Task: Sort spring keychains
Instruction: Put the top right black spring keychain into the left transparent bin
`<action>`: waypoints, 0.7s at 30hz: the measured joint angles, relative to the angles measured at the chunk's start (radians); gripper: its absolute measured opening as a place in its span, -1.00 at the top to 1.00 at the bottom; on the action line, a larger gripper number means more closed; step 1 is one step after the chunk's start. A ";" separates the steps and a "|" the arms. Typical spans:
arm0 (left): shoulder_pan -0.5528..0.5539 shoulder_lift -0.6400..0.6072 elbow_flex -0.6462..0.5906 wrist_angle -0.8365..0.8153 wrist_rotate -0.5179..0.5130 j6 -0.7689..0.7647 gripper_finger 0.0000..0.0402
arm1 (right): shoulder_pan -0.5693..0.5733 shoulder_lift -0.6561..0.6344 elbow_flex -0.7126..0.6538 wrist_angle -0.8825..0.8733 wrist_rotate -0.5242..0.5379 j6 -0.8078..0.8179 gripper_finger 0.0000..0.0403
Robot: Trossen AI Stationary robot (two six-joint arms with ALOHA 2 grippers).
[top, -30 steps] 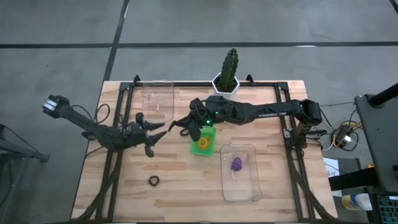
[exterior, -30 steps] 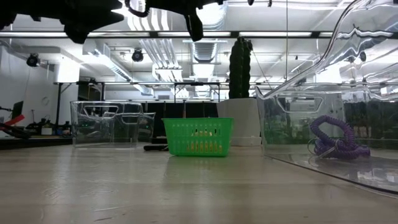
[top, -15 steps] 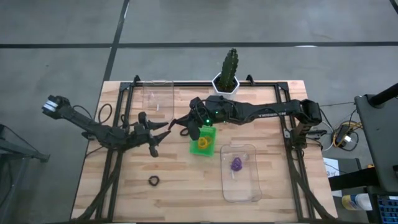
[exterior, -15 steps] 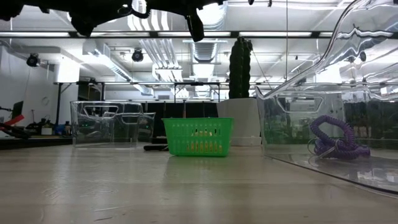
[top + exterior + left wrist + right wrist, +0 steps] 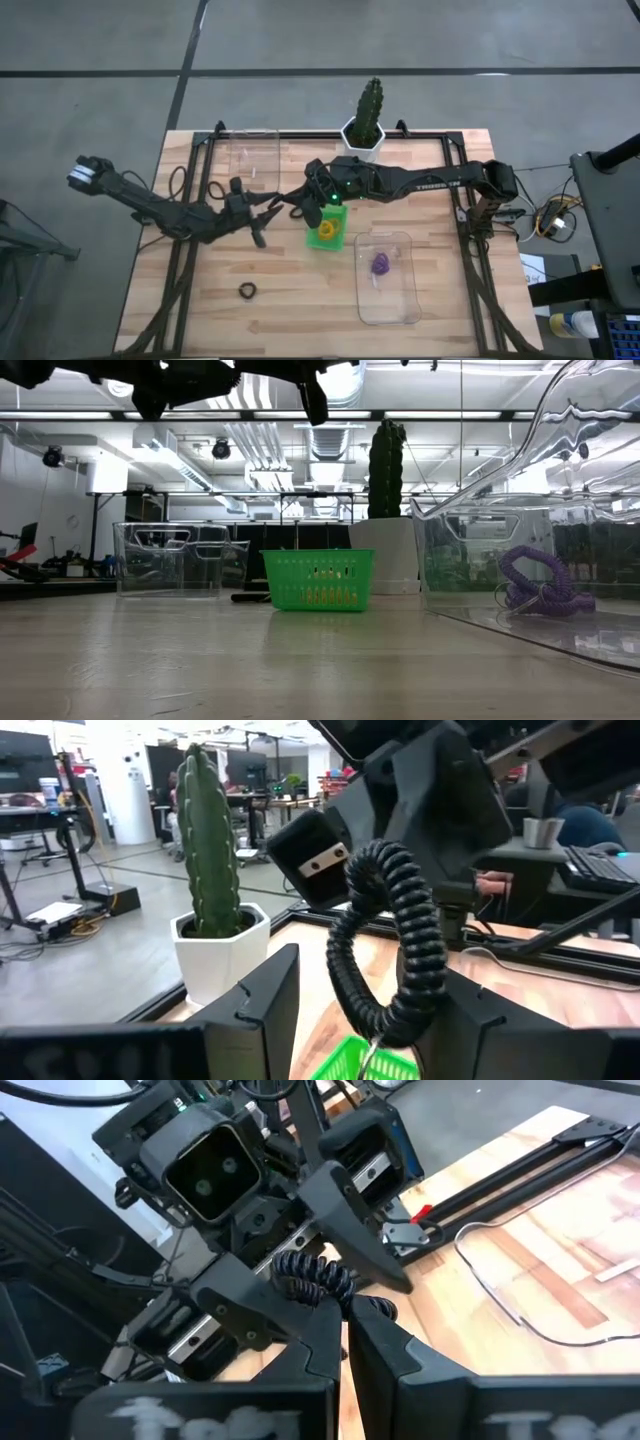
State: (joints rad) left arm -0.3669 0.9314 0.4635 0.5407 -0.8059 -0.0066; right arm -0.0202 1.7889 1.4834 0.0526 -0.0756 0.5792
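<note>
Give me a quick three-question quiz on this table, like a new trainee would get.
1. True or false: the green bin holds a purple keychain.
2. Which arm's fingers are shut on the black keychain held in the air? A) left B) right C) neither
3. Fill in: a second black keychain lies loose on the ____.

Key: 1 false, the one in it is orange. 2 B, the right gripper. 3 table.
</note>
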 joint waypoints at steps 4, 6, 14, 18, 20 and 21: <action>0.011 0.017 0.016 -0.001 -0.002 -0.003 0.21 | 0.004 0.000 0.000 -0.024 0.000 -0.002 0.96; 0.015 0.021 0.021 -0.003 -0.008 -0.015 0.26 | 0.003 0.000 0.000 -0.032 0.000 -0.003 0.96; 0.019 0.019 0.023 -0.006 -0.007 -0.046 0.83 | 0.002 -0.002 0.000 -0.049 0.001 -0.011 0.96; 0.019 0.019 0.023 -0.009 -0.011 -0.053 0.92 | 0.003 -0.002 0.000 -0.050 -0.004 -0.021 0.96; 0.019 0.019 0.023 -0.009 -0.011 -0.056 0.91 | 0.003 -0.002 0.000 -0.049 -0.004 -0.032 0.96; 0.019 0.018 0.023 -0.009 -0.011 -0.062 0.91 | 0.003 -0.002 0.000 -0.049 -0.005 -0.037 0.96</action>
State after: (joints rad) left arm -0.3481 0.9492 0.4862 0.5315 -0.8166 -0.0688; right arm -0.0174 1.7870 1.4830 0.0032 -0.0805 0.5425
